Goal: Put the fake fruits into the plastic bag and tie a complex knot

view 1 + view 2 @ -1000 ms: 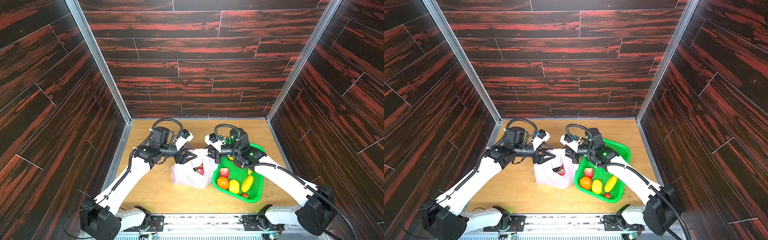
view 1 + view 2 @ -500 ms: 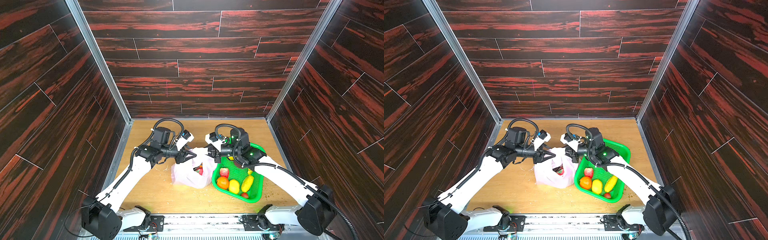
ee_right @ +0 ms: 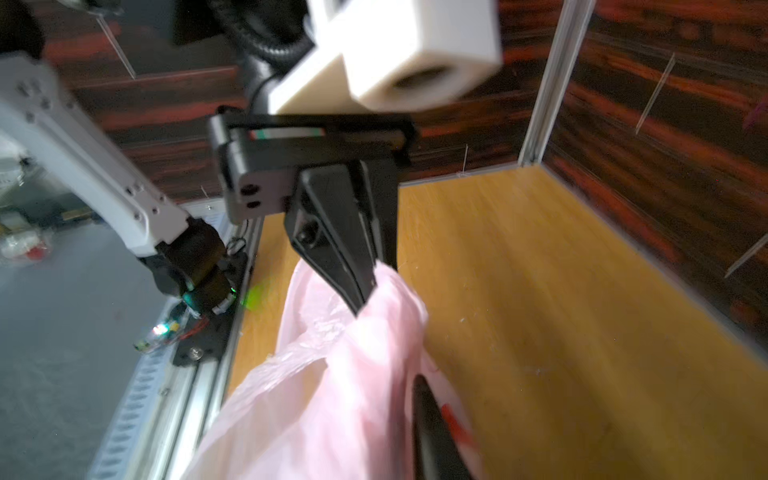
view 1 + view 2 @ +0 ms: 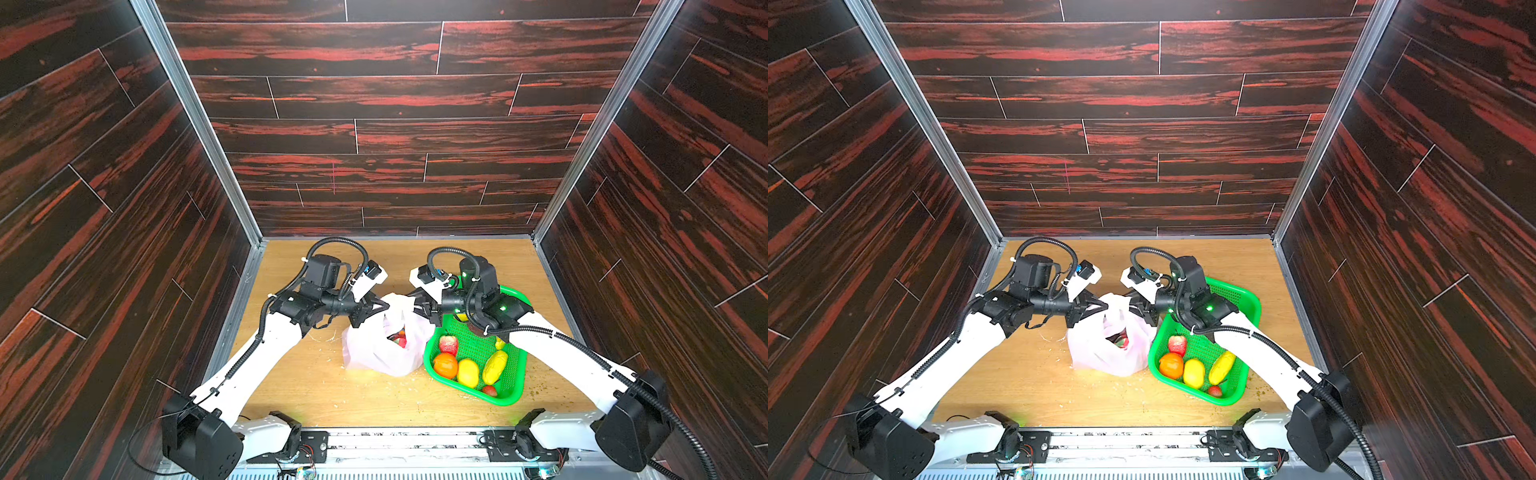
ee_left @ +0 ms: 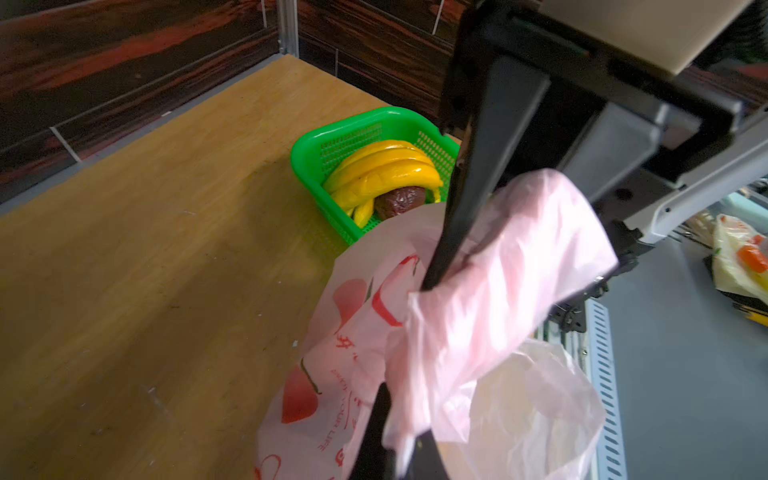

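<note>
Bag (image 4: 384, 351): stands mid-table (image 4: 299, 386), touching the basket (image 4: 505, 401), mouth up and gaping; one red fruit (image 4: 400, 340) shows inside.
Fruits: most lie in the basket, among them an orange (image 4: 444, 365), a lemon (image 4: 467, 372) and a banana bunch (image 5: 382, 174).
Left gripper (image 3: 365, 297): jaws pressed together on bunched film at the bag's top.
Right gripper (image 4: 415, 305): jaws parted, a handle (image 5: 498, 291) draped loosely between them.
Feel, bag: thin, soft and slippery; likely to crumple, stretch or slide out of a shallow pinch.
Feel, fruits: hard, glossy and light; the round ones may roll.
Hold: gather each handle into a thick bunch near its root; take the fruits across the middle.
</note>
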{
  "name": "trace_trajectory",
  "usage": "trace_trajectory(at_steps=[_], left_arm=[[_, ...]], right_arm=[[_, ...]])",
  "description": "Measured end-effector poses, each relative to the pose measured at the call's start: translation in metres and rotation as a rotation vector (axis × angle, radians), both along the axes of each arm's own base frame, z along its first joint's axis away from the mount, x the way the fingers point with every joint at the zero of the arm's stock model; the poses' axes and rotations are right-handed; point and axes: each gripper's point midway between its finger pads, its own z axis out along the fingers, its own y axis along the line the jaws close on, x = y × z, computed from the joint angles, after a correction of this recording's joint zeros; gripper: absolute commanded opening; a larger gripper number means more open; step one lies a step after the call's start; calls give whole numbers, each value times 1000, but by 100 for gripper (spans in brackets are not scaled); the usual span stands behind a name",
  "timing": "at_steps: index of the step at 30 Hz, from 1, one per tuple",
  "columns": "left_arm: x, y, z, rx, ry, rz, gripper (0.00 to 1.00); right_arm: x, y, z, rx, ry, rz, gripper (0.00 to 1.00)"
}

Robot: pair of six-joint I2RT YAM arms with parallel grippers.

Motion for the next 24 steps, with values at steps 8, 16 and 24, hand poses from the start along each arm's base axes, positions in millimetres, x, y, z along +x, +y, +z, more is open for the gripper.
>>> trace_trajectory(at_steps=[8, 16, 24], left_arm=[[3, 3, 2, 12, -24, 21, 0], [4, 4, 2, 17, -42, 30, 0], [5, 4, 1, 13, -56, 29, 0]], right_arm=[[-3, -23, -6, -115, 10, -93, 66], [-4, -38, 15, -189, -2, -150, 82], [8, -15, 25, -262, -37, -140, 85]])
